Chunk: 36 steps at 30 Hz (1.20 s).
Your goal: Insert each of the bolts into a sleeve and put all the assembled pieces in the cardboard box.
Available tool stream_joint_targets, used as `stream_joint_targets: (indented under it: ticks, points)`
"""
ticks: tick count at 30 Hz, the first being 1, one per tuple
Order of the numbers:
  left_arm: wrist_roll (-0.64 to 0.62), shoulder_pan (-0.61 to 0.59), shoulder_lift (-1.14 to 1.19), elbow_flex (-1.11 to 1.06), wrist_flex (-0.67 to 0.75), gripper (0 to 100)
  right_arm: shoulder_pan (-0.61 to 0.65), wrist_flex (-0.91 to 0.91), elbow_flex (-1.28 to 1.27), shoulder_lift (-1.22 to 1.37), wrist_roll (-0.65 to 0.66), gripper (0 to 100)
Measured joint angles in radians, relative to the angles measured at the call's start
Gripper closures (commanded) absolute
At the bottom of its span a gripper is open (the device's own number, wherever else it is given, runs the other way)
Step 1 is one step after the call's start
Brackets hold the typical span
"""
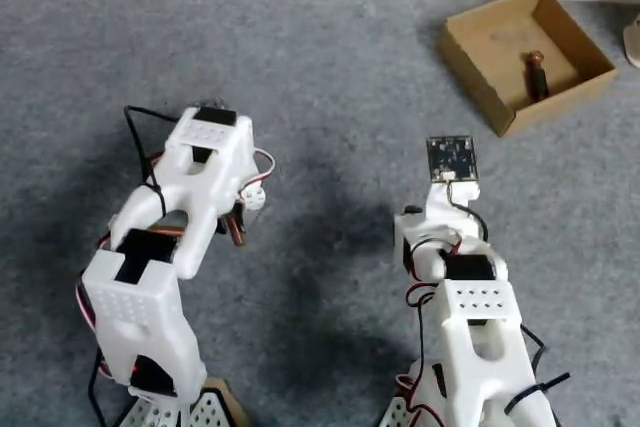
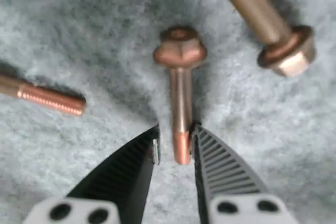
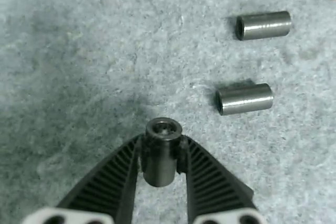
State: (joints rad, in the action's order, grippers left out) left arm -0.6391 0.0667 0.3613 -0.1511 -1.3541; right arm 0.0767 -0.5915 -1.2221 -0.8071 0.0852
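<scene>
Looking down my left gripper, I see its jaws set narrow around the threaded tip of a copper bolt. The shank seems to touch one finger, with a sliver of grey carpet showing at the other, so I would not call it gripped. That bolt points its flanged hex head away from my wrist. A second bolt lies slantwise near it, head pointing away from the first bolt and apart from it. The threaded end of a third bolt lies well off to the other side.

My right gripper is closed on a dark steel sleeve, which it holds by its sides with the open bore facing the camera. Two loose sleeves lie on their sides on the carpet beyond it, the nearer sleeve and the farther sleeve, roughly parallel and apart from each other.

From the high view, the cardboard box sits at the far right of the carpet, beyond my right arm. One assembled piece lies inside it, towards the middle of its floor.
</scene>
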Motion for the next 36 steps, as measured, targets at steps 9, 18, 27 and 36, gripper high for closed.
stream_joint_targets:
  ticks: [9,18,27,36]
  points:
    - [0.006,-0.077,0.000,0.057,0.046,89,0.000,0.000,0.000,0.000,0.000,99.4]
    - [0.114,-0.101,-0.003,-0.026,0.210,89,0.009,0.000,-0.028,0.000,0.000,99.4]
    - [0.118,-0.087,-0.011,-0.087,0.295,98,0.018,0.000,-0.028,0.000,0.000,99.4]
    - [0.173,-0.029,-0.009,-0.080,0.304,99,0.091,0.118,-0.112,-0.003,0.003,99.4]
